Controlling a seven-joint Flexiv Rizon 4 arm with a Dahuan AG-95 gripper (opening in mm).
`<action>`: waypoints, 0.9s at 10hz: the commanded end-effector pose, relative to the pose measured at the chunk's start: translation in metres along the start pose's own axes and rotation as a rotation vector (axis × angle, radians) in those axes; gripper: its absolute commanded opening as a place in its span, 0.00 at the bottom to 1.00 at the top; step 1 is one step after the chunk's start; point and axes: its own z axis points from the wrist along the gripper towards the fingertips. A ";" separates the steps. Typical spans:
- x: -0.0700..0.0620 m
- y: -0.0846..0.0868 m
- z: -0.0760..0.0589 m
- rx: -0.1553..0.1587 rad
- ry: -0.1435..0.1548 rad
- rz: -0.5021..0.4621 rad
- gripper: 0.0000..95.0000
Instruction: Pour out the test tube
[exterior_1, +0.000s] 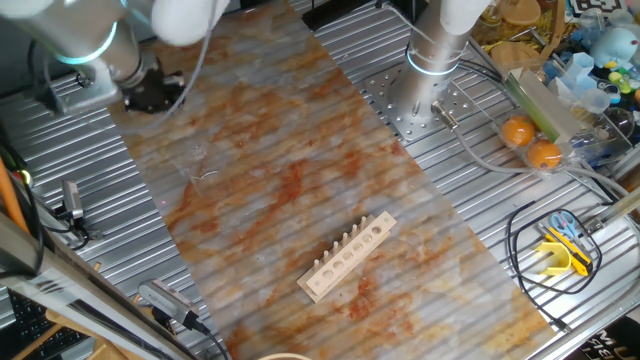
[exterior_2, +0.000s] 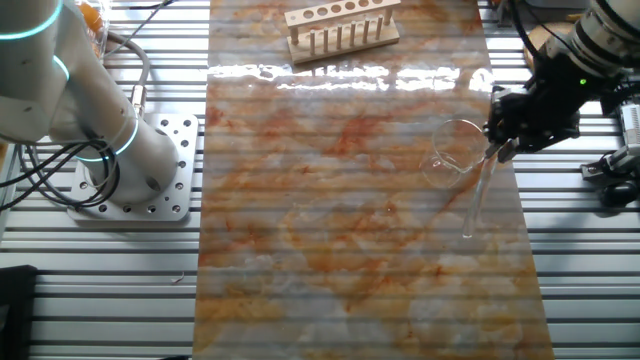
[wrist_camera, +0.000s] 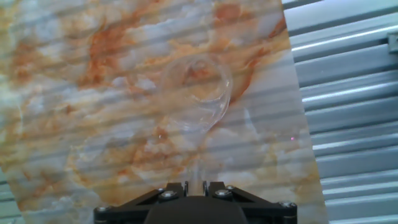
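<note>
A: Tube (exterior_2: 478, 195) first: where is it?

B: Clamped in the gripper (exterior_2: 497, 148), by the look of it. In the other fixed view it hangs from the fingers and slants down to the left, just beside the beaker (exterior_2: 449, 150). The hand view shows a thin glass line running from between the fingers (wrist_camera: 166, 195) up to the beaker's (wrist_camera: 198, 87) rim. So I'd say the fingers are closed on the tube's upper end.

A: Is anything pouring?

B: Cannot tell. The glass is nearly invisible and I see no liquid in either vessel.

A: What could go wrong?

B: Three things, I think. The hold is thin glass between hard fingers; if the wrist turns fast, the tube may slip or swivel in the grip. The tube sits close to the beaker's rim, so a sideways move could knock the beaker over on the mat (exterior_2: 340, 250). And if the mouth is not over the opening when it tips, the contents go onto the mat instead.

A: The rack (exterior_2: 340, 28)?

B: Well apart, at the mat's far edge, with no tubes I can see in it. No risk there for now.

A: So, slow tilt?

B: Slow, with the mouth kept above the beaker.
</note>
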 end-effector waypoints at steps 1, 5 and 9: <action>-0.009 0.000 0.004 0.004 0.024 -0.003 0.00; -0.020 -0.002 0.013 0.001 0.061 -0.015 0.00; -0.026 -0.001 0.019 0.004 0.092 -0.034 0.00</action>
